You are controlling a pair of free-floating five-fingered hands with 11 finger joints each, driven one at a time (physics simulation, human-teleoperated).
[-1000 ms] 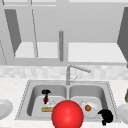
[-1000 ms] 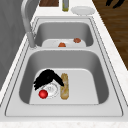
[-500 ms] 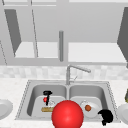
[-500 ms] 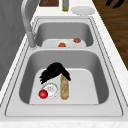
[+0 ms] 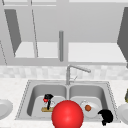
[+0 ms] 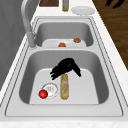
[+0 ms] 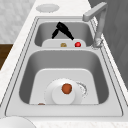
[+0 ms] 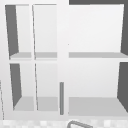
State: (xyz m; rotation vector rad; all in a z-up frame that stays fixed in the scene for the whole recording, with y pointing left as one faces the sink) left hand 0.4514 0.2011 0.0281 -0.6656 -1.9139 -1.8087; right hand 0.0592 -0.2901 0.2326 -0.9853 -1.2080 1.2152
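Note:
My left hand (image 5: 48, 97) hovers in the left basin, fingers straight and pointing down, holding nothing. In the left side view this hand (image 6: 65, 68) hangs just above the far end of a long bread roll (image 6: 64, 86) lying on the basin floor. A small red ball (image 6: 43, 94) rests beside the drain (image 6: 50, 89). From the right side the hand (image 7: 61, 29) sits over the roll (image 7: 63, 45) and the ball (image 7: 78, 44). My right hand (image 5: 106, 116) floats idle, relaxed, off the sink's front right corner.
The right basin holds a white plate (image 7: 63, 96) with an orange-brown item (image 7: 66, 88) on it. A large red sphere (image 5: 67, 115) stands at the sink's front edge. The faucet (image 5: 75, 70) rises behind the divider. White plates (image 5: 3, 108) (image 5: 123, 112) sit on both counters.
My left hand has drifted over the roll, away from the red ball. The right hand has not moved.

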